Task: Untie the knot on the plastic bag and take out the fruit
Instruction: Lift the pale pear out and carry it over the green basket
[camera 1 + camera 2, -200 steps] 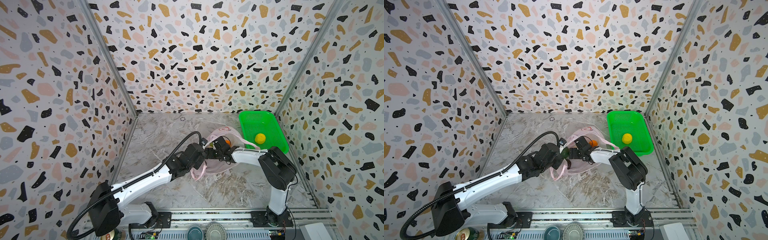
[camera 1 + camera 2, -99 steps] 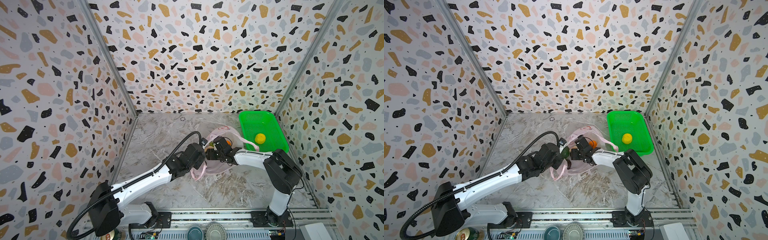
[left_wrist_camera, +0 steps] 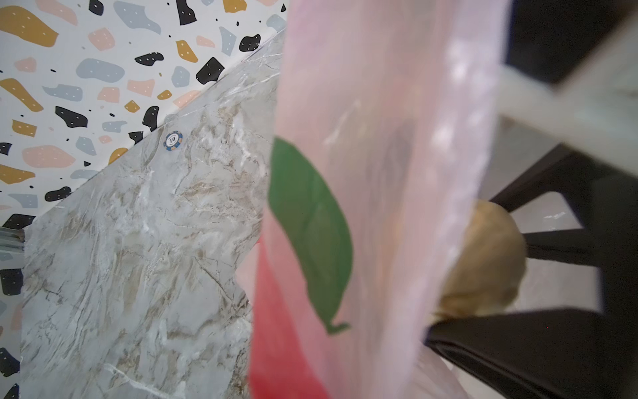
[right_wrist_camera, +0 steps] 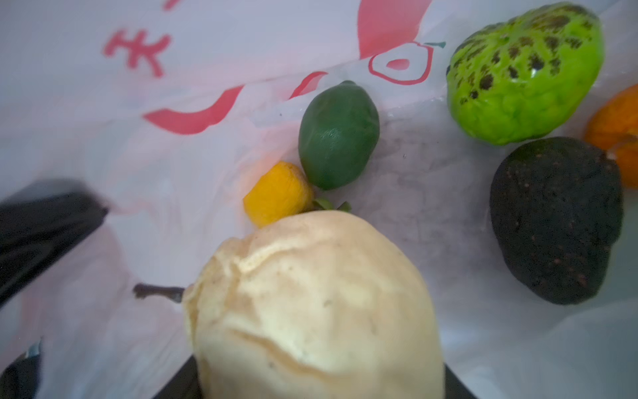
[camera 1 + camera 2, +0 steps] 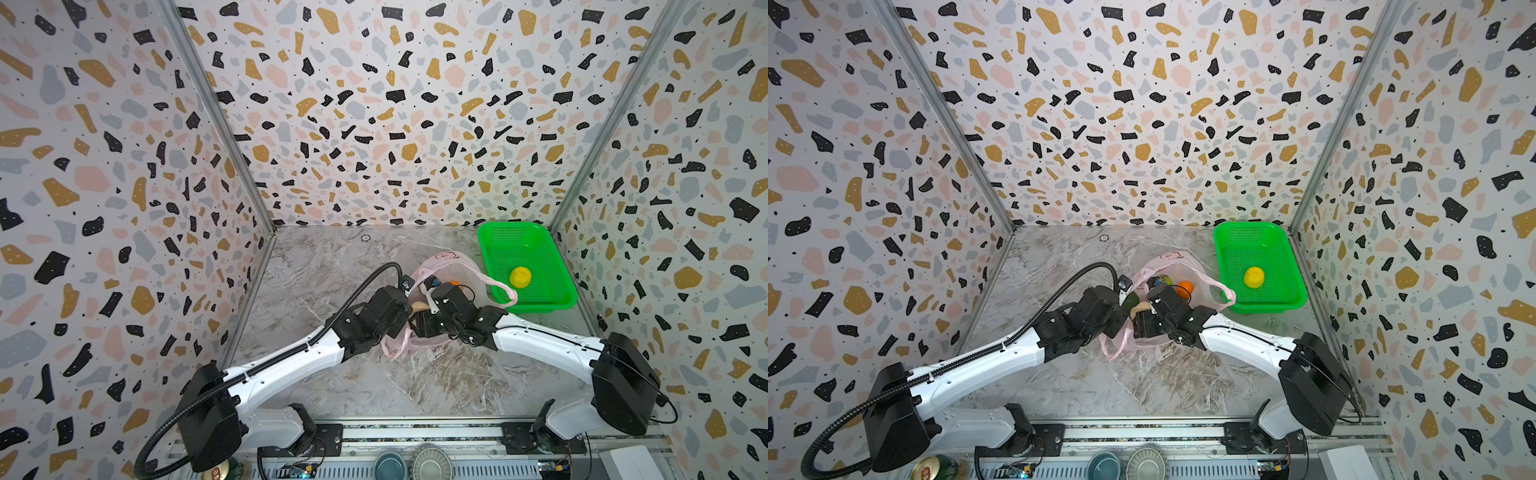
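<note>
Bag mouth is being held open. No knot is being seen in any view, so untying is being judged done & fruit removal is being judged underway. The plastic bag (image 5: 459, 266) is lying mid-table (image 5: 332, 270), just beside the green basket (image 5: 532, 249), w/ 1 handle loop (image 5: 505, 291) overlapping the basket's near corner.

L gripper (image 5: 407, 316) is pressed together. Pink film is being stretched right across the L wrist view, so the bag's rim is prob. being pinched by it. R gripper (image 5: 422, 318) is being reached into the bag, jaws being closed round the cream-white fruit (image 4: 310, 304) — black fingers are being seen on both sides of it.

5 more pcs are lying loose in the bag:
- dark green fruit (image 4: 338, 134)
- small yellow-orange pc (image 4: 276, 193)
- bumpy light green fruit (image 4: 524, 72)
- blackish-brown fruit (image 4: 556, 221)
- orange fruit (image 4: 618, 127)

1 yellow fruit (image 5: 520, 277) is already sitting in the basket.

Risks:
- The cream-white fruit is lumpy & ridged, so it could be squeezed out of the jaws on lift.
- The film is thin — it could be torn, or the whole bag dragged along, if a finger or the fruit is snagged on rim or handle.
- If the L pinch is lost, the mouth could be collapsed onto the R gripper.
- Both wrists are being worked v. close together, so a bump is possible.
- Loose pcs could be rolled out if the bag is tugged.
</note>
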Tool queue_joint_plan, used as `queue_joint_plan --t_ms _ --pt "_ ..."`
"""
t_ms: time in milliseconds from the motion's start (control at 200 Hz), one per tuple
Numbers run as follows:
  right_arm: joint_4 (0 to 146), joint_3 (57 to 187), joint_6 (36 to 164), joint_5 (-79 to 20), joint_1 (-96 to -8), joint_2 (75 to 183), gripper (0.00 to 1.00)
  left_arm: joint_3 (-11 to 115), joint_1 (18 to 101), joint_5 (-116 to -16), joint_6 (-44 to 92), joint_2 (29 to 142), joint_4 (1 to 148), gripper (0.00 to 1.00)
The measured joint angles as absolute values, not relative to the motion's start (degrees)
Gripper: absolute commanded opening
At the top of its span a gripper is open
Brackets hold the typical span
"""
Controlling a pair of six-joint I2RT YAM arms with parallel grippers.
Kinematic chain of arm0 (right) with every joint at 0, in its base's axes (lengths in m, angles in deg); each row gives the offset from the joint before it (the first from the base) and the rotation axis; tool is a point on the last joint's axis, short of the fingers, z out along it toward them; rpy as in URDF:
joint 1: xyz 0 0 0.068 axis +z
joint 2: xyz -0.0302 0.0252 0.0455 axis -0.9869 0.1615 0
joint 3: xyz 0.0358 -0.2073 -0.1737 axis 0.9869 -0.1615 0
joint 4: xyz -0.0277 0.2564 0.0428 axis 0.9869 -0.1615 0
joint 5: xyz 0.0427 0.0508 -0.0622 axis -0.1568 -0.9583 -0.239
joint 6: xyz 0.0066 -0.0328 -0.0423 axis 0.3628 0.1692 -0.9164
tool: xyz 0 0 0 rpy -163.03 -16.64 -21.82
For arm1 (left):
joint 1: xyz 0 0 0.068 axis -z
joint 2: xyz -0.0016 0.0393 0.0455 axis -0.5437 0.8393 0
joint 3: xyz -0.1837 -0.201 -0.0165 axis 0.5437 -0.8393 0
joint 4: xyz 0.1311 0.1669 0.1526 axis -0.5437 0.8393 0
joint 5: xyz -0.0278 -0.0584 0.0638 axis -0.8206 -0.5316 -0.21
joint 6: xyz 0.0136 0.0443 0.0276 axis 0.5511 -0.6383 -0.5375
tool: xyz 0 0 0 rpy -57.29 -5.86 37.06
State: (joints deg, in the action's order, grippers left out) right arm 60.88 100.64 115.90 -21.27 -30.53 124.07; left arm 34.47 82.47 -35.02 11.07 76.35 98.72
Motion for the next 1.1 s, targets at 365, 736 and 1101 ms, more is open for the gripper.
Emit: queue_joint_plan --t_ms 365,736,1101 --pt "46.3 112.5 114.1 -22.6 -32.1 113.4 0.55 34.5 82.4 -34.2 11.1 77.0 98.7 0.0" --pt "42.4 126.0 109.0 -28.4 -48.4 112.1 0.55 34.5 82.4 -33.8 11.1 77.2 98.7 0.0" --pt "50.9 119.4 106.8 -33.8 -70.2 114.8 0.55 34.5 82.4 -33.8 11.1 77.3 98.7 0.0"
